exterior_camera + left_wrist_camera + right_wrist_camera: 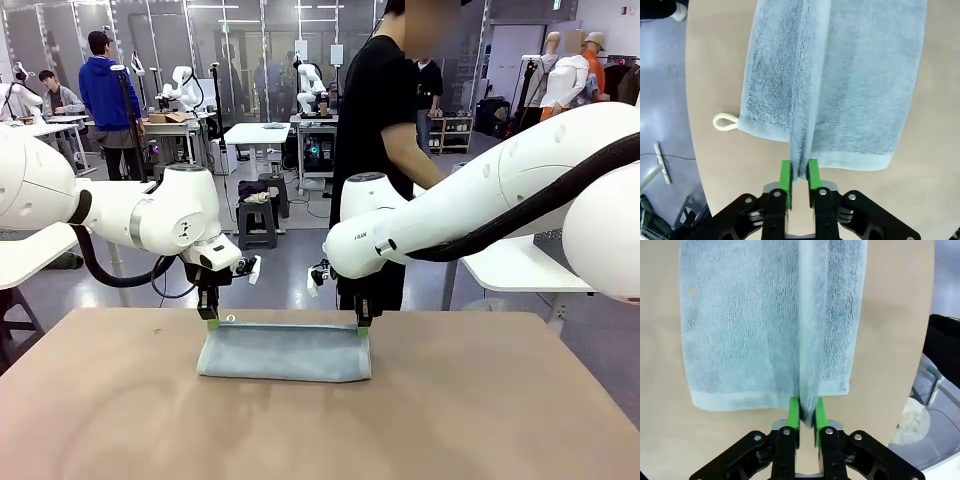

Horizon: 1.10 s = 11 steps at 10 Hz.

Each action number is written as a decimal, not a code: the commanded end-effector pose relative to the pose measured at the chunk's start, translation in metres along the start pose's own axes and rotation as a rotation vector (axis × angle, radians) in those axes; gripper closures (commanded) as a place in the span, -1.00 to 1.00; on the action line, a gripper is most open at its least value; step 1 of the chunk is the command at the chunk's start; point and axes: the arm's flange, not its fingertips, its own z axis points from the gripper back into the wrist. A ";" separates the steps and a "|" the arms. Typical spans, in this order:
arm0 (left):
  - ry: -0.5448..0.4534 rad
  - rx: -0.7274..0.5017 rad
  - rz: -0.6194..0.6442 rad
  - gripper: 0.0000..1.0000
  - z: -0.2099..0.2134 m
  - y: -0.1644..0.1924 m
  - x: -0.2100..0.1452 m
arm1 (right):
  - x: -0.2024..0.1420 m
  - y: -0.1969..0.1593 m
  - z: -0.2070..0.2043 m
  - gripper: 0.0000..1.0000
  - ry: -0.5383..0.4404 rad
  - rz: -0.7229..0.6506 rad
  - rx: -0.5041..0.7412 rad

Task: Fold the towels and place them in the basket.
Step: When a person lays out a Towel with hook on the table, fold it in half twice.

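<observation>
A light blue-grey towel [285, 352] lies folded over in a long strip near the table's far edge. My left gripper [213, 322] points down at its left far corner and my right gripper [363, 326] at its right far corner. In the left wrist view the green pads [785, 176] stand close on either side of the towel [840, 75]'s raised edge, and my left gripper [799, 177] is shut on it. The right wrist view shows the same: my right gripper [806, 415] pinches the towel [740, 320]'s upturned edge. A white hanging loop [725, 122] sticks out from one corner. The basket is out of view.
The brown table [320, 430] stretches bare in front of the towel. A person in black [380, 120] stands just beyond the far edge, behind my right arm. White side tables [515, 265] flank the table.
</observation>
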 end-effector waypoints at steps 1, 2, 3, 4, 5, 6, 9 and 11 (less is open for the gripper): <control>0.014 0.060 0.010 0.07 0.002 -0.002 -0.006 | -0.007 -0.001 0.001 0.07 0.021 0.041 -0.057; 0.016 0.090 0.015 0.39 0.002 -0.005 -0.009 | -0.009 0.000 0.003 0.42 0.027 0.051 -0.090; 0.029 0.109 0.015 -0.32 0.003 -0.008 -0.011 | -0.009 0.001 0.005 -0.33 0.027 0.046 -0.093; 0.009 0.099 0.006 -0.04 0.013 -0.015 -0.013 | -0.009 0.007 0.014 0.02 0.010 0.036 -0.087; -0.016 0.065 -0.010 -0.04 0.031 -0.027 -0.015 | -0.007 0.019 0.030 -0.67 0.000 0.011 -0.067; -0.044 0.035 -0.015 -0.04 0.057 -0.042 -0.019 | -0.006 0.037 0.052 -0.67 -0.019 -0.024 -0.045; -0.115 -0.044 -0.007 -0.04 0.129 -0.086 -0.046 | -0.012 0.092 0.126 -0.67 -0.066 -0.199 -0.036; -0.257 -0.024 -0.014 -0.04 0.152 -0.107 -0.083 | -0.019 0.132 0.156 -0.67 -0.080 -0.378 -0.061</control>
